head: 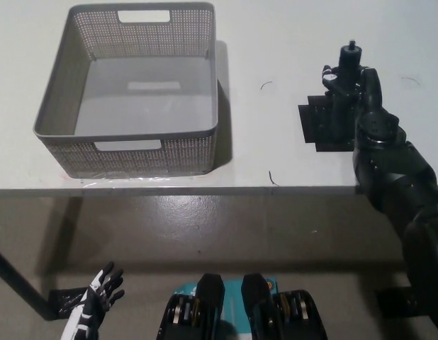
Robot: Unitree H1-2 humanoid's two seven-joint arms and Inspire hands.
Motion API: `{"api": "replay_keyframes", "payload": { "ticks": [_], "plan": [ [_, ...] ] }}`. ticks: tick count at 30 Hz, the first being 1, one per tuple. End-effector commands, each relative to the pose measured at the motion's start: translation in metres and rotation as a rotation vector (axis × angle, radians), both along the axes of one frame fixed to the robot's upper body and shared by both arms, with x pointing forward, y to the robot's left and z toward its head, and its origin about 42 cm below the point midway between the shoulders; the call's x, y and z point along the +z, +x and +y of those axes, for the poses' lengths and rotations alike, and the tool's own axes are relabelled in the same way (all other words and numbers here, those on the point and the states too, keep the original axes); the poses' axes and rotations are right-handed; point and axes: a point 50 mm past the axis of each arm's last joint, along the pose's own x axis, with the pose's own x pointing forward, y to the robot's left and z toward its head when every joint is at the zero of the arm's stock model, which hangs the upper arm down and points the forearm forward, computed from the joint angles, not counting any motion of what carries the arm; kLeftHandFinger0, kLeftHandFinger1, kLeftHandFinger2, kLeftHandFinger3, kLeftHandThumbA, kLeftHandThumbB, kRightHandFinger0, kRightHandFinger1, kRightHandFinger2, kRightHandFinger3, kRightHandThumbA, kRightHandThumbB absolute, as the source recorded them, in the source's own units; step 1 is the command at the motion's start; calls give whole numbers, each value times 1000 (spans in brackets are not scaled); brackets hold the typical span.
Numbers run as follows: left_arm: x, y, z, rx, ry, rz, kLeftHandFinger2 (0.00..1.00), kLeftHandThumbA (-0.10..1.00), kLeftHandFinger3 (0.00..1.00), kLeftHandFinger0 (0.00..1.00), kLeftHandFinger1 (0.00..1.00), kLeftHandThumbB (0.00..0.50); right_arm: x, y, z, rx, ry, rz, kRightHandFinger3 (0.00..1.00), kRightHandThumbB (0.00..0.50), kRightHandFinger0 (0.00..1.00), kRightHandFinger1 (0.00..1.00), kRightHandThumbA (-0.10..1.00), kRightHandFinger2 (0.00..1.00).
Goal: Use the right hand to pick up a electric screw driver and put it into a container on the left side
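Observation:
A black electric screwdriver [349, 64] stands upright on a black square patch [319, 127] at the right of the white table. My black right hand [364, 99] is wrapped around its body, and only the tool's top sticks out above the fingers. Black on black hides the exact grip. A grey perforated basket [56, 113] sits empty on the left of the table, well apart from the hand. My white left hand [98, 297] hangs low at the lower left, below the table edge, with its fingers spread and holding nothing.
The table's front edge [205, 190] runs across the middle of the picture, with grey floor below it. A dark table leg [17, 283] slants at the lower left. Bare white tabletop [265, 106] lies between basket and screwdriver.

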Motion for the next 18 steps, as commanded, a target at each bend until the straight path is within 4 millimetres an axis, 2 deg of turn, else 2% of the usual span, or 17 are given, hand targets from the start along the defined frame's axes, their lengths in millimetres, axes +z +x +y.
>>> {"api": "replay_keyframes", "payload": {
  "ticks": [1, 2, 4, 10, 13, 18],
  "plan": [
    [13, 2, 5, -19, 26, -57, 1000, 1000, 1000, 1000, 1000, 179, 42, 13, 8, 3, -13, -131, 613, 171, 0, 279, -100, 651],
    [13, 3, 4, -19, 21, -57, 1000, 1000, 1000, 1000, 1000, 182, 45, 13, 9, 3, -37, -142, 628, 164, 0, 292, -100, 692],
    [13, 3, 5, -18, 24, -58, 1000, 1000, 1000, 1000, 1000, 192, 48, 14, 10, -4, -59, -145, 642, 162, 0, 300, -100, 713],
    [11, 2, 5, -16, 29, -58, 1000, 1000, 1000, 1000, 1000, 191, 60, 15, 18, 0, -81, -209, 595, 157, 0, 232, -100, 649],
    [11, 2, 6, -12, 35, -54, 1000, 1000, 1000, 1000, 1000, 181, 77, 18, 25, 8, -74, -272, 581, 151, 0, 178, -100, 612],
    [9, 2, 6, -6, 38, -48, 1000, 1000, 1000, 1000, 1000, 190, 119, 23, 37, 22, -90, -407, 608, 125, 0, 198, -100, 616]
  ]
}}
